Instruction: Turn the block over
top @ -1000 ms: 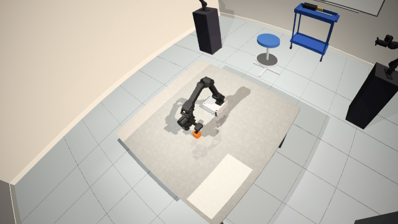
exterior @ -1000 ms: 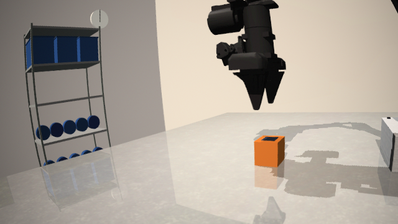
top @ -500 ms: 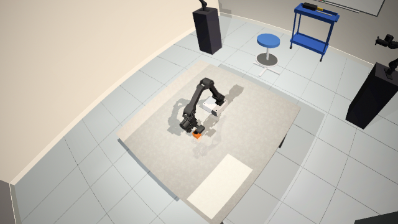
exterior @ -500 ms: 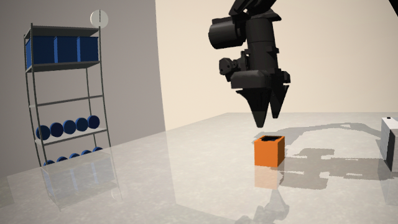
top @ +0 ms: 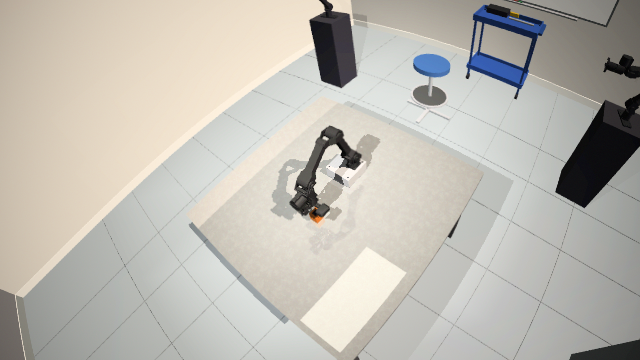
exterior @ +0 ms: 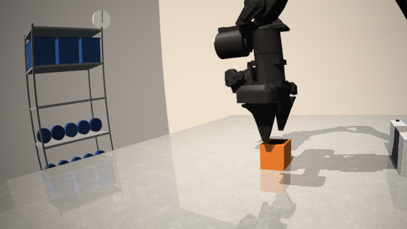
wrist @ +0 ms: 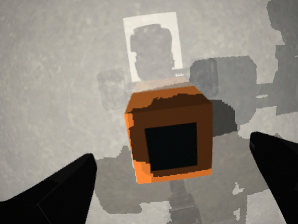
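The orange block [top: 317, 218] [exterior: 272, 158] [wrist: 172, 112] rests upright on the table [top: 410, 200] [exterior: 203, 143]. Its marked side, with a black square [exterior: 276, 141] [wrist: 171, 146], faces up. My gripper [exterior: 273, 135] [wrist: 174, 152] is open and points down, with its fingertips just above the level of the block's top. In the wrist view the block lies between the two fingers, with a gap on each side. In the exterior view the nearer fingertip overlaps the block's top edge; whether it touches cannot be told. In the top view the arm partly hides the block.
The arm's white base box [top: 340, 172] [exterior: 402, 152] stands behind the block, to the right in the exterior view. A flat pale rectangle [top: 355, 300] lies near the table's front edge. A blue stool [top: 431, 65], blue cart [top: 497, 70] and shelf rack [exterior: 68, 68] stand away from the table.
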Tool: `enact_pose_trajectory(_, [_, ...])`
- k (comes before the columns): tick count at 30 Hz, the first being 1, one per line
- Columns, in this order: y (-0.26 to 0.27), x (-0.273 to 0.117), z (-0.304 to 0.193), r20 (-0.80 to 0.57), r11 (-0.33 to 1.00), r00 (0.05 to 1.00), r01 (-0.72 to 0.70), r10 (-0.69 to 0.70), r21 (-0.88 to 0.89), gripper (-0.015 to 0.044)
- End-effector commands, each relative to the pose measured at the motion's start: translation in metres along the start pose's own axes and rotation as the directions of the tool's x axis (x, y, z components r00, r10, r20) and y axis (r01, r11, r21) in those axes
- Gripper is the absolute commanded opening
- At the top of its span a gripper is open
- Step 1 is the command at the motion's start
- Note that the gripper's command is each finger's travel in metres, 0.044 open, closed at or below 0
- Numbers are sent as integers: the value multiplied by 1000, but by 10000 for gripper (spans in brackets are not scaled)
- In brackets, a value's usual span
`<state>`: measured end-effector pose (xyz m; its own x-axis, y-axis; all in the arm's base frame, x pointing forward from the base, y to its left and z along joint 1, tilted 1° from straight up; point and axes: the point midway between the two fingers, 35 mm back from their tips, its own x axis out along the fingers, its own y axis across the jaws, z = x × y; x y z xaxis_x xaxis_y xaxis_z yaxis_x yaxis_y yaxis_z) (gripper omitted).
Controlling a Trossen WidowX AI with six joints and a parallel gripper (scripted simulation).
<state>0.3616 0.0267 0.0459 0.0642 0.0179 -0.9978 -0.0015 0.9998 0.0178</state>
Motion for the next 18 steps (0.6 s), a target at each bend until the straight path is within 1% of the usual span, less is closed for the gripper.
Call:
enact_pose_trajectory(1, [1,11,-3,-14,1000,1000,-4,4,6,440])
enact_pose_trajectory(17, [1,34,-4,-14,1000,1000,-4,4,6,440])
enact_pose_trajectory(18, [1,34,-4,-14,1000,1000,-4,4,6,414])
